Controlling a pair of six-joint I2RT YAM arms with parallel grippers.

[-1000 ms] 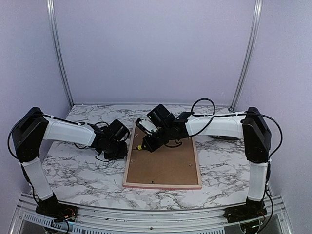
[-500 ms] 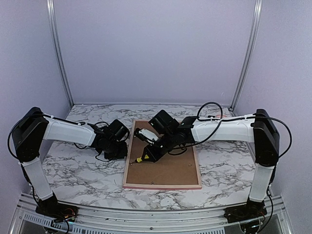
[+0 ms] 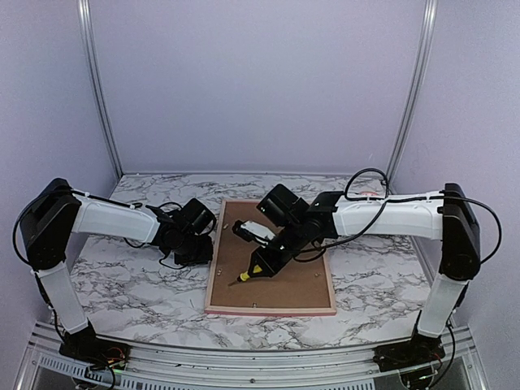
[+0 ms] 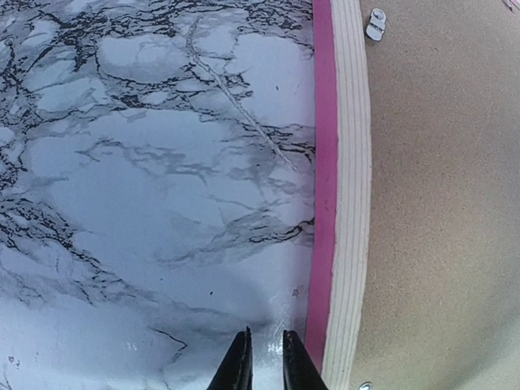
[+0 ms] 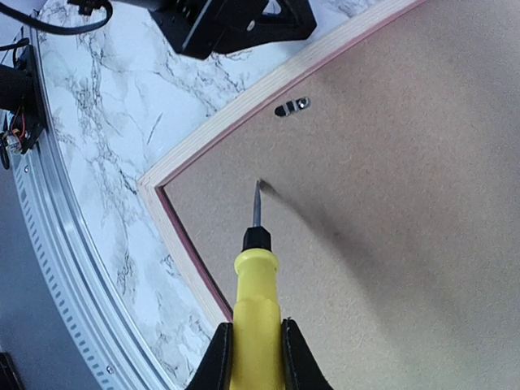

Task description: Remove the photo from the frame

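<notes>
Top view, frame: a large, thin, bright pink rectangular picture frame [image 3: 268,309] is laid face down on the grey-veined white marble table [image 3: 130,284], at its middle between the two arms.
Top view, backing: the opening is filled by a flat brown fibreboard backing panel [image 3: 296,284].
Top view, right gripper: the right gripper [image 3: 264,262] is held over the panel's left half and is clamped on a yellow-handled screwdriver [image 3: 250,271].
Top view, left gripper: the left gripper [image 3: 197,253] is lowered just beside the frame's left rail.
Left wrist view, frame edge: the outer side of the rail is seen as a pink strip [image 4: 323,162], and its back as pale, ridged bare wood.
Left wrist view, tab: a small metal retaining tab [image 4: 375,23] is seen at the panel's edge.
Left wrist view, left gripper: the black fingertips [image 4: 240,361] are drawn all but closed, with a slim gap between them and nothing in it, over bare marble close to the pink strip.
Right wrist view, screwdriver: the yellow handle is gripped between the two fingers, and the thin steel shaft is pointed at the panel, its tip meeting its own shadow there.
Right wrist view, frame corner: one corner of the frame is shown with a second metal tab [image 5: 292,106] near the rail.
</notes>
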